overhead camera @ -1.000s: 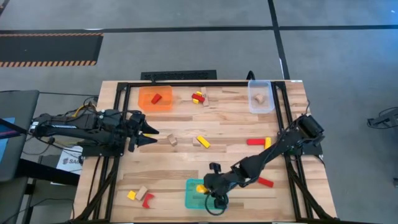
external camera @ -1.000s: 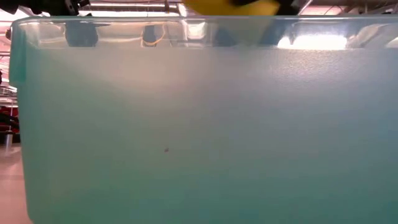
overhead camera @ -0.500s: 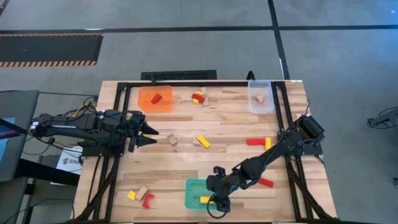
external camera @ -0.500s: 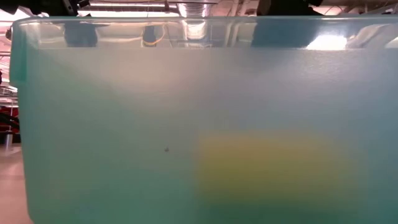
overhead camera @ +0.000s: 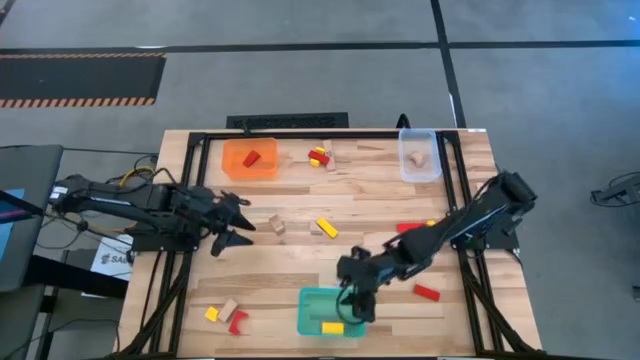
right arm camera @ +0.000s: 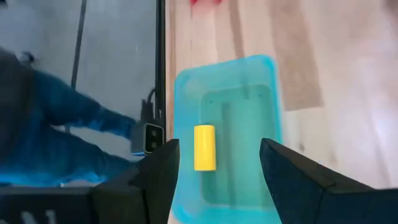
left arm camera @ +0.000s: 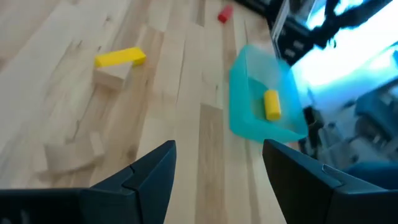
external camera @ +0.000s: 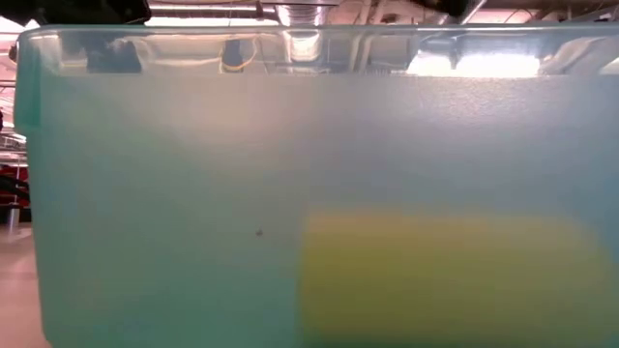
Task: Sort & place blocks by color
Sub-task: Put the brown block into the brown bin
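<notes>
High view, read left to right, with the teal tray (overhead camera: 312,303) at the counter's near edge as the landmark. Far to the left of the tray and farther back, the left hand (overhead camera: 238,224) is over bare wood with its fingers spread wide and nothing between them, moving down. Behind it, in the back left corner, an orange tray (overhead camera: 236,160) holds one red block (overhead camera: 251,158), which suggests orange is the home for red. Just left of the teal tray lie a yellow block (overhead camera: 212,313), a wooden block (overhead camera: 229,308) and a red block (overhead camera: 237,321), unsorted. Inside the teal tray lies one yellow block (overhead camera: 332,326), flat on the floor, so teal appears to collect yellow. The right hand (overhead camera: 357,303) hangs just above the tray's right side, fingers apart and empty; the right wrist view shows the yellow block (right arm camera: 204,147) lying free between and beyond them. Behind the tray, mid-counter, are another yellow block (overhead camera: 326,227) and more wooden and red pieces. Far back right, a clear tray (overhead camera: 420,168) holds a wooden block (overhead camera: 416,156).
</notes>
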